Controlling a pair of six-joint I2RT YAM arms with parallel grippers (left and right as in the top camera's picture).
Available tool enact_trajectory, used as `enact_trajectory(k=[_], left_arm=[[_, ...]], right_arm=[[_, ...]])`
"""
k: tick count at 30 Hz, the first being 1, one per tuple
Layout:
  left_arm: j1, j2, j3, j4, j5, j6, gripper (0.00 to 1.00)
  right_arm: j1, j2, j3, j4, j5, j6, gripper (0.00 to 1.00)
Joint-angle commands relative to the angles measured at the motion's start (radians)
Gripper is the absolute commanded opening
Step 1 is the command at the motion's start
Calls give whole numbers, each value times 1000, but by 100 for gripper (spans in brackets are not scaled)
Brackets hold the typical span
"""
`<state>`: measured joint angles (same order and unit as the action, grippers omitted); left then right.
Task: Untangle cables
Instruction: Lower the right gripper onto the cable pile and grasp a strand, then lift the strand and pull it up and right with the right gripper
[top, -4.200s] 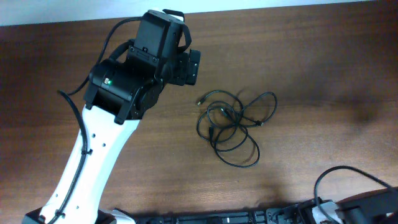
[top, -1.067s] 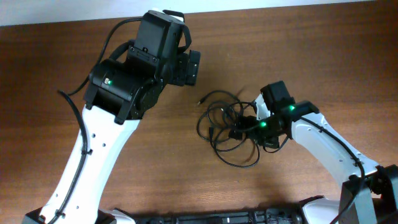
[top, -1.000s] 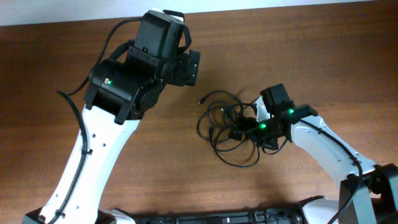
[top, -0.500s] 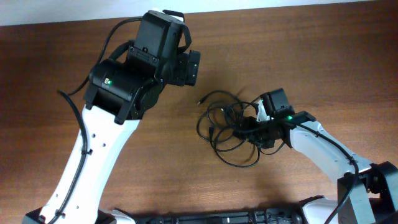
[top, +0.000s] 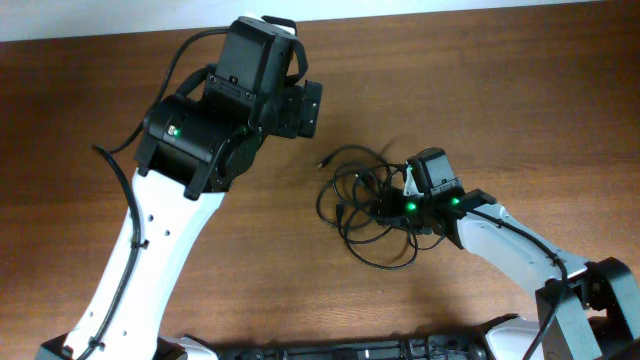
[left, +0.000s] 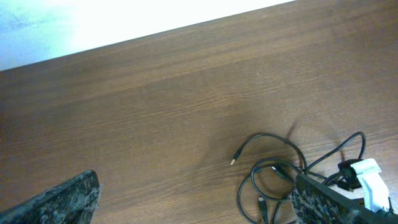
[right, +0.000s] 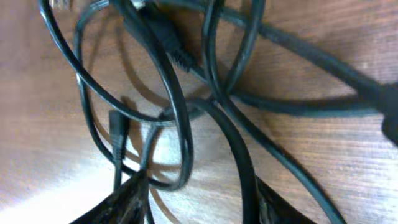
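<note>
left gripper (left: 193, 196) raised far-left, fingers spread wide, holding nothing | right gripper (top: 392, 208) low over bundle's right side, grip unclear | cables (top: 365, 205) tangled black loops, table (top: 520, 110) centre, plug end (top: 321, 159) poking far-left

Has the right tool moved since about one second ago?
Yes. In the overhead view the right tool has shifted left, deeper over the cables, toward the motionless left arm.

A dark brown wooden table (top: 520, 110) with fine horizontal grain fills nearly the whole view, ending at its far edge against a pale, brightly lit white strip (left: 124, 22), with soft glare spreading over the wood near that edge.
</note>
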<state>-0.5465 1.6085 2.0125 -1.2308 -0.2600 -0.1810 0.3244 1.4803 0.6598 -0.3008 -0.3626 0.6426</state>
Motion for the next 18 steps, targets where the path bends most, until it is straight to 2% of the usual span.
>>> enact_trajectory(k=[1, 3, 4, 9, 13, 18], left_arm=[[4, 0, 17, 1, -10, -12, 99], [4, 0, 17, 1, -10, -12, 99], [4, 0, 17, 1, -10, -12, 99], [4, 0, 17, 1, -10, -12, 99], [4, 0, 17, 1, -10, -12, 99], [3, 0, 17, 1, -10, -12, 99]], right_arm=[[6, 4, -4, 1, 37, 21, 33], [6, 4, -4, -24, 69, 20, 11], [5, 4, -4, -25, 69, 20, 4], [3, 0, 21, -45, 67, 18, 4], [3, -32, 105, -180, 68, -44, 4], [3, -105, 301, -414, 108, -115, 4]])
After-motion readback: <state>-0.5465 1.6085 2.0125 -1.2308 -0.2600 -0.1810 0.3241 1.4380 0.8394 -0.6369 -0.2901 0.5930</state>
